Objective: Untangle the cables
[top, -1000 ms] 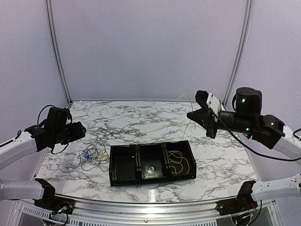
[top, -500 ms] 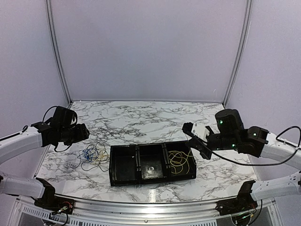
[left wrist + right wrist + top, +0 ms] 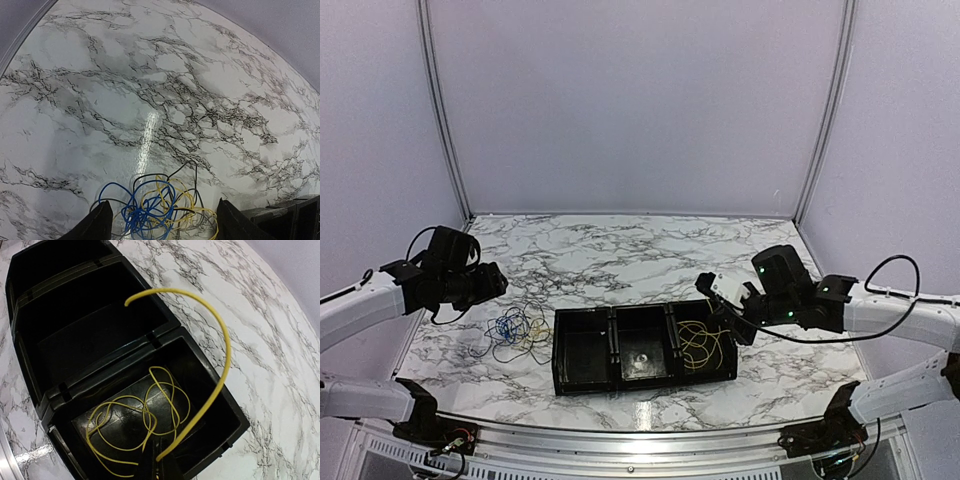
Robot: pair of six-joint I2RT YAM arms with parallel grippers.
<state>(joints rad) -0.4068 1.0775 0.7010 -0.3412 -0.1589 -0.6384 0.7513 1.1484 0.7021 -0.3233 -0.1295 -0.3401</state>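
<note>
right jaws have dropped to the tray's (image 3: 620,386) right compartment (image 3: 197,365), pinched on a yellow cable (image 3: 227,352) that arcs up over the coil (image 3: 696,343) lying inside, while the left jaws hang wide above the tangle (image 3: 155,207) left of the tray.

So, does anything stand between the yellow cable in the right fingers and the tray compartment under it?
Nothing visible does. The held yellow cable arcs from the right fingers above the open right compartment of the tray, where only another yellow cable lies loose on the floor.
</note>
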